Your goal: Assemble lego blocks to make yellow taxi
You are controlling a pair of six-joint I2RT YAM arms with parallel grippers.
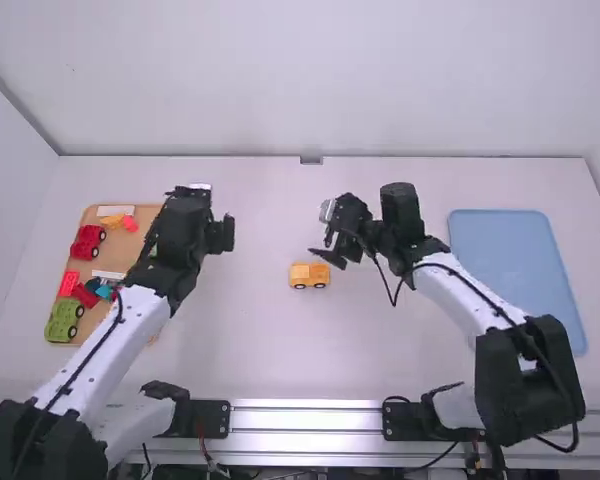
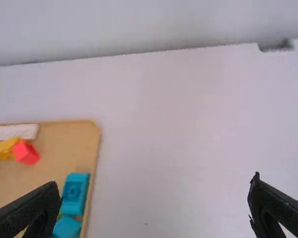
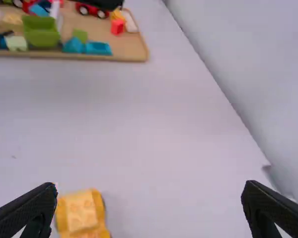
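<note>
Two white robot arms with black joints reach up the frame from its bottom edge over a white bench (image 1: 250,350). Near the middle of the high view, a small yellow toy car (image 1: 309,275) stands upright on its dark wheels, directly on the bench.

Just up and to the right of the car is the right pincer (image 1: 324,235). Its two fingers are spread wide apart, with nothing gripped. The right wrist view shows the car's blocky yellow top near one of these fingers.

Left of the middle, the left pincer (image 1: 223,234) hangs well apart from the car. Its fingers are also wide apart, and it grips nothing.

At the left of the frame, partly behind the left arm, lies a tan tray (image 1: 132,250). It holds a red toy car (image 1: 87,243) toward the top, a green toy car (image 1: 63,320) in the lower left corner, and loose red, teal, white and yellow blocks. On the right side of the frame, beyond the right arm, lies a light blue tray (image 1: 515,265).
</note>
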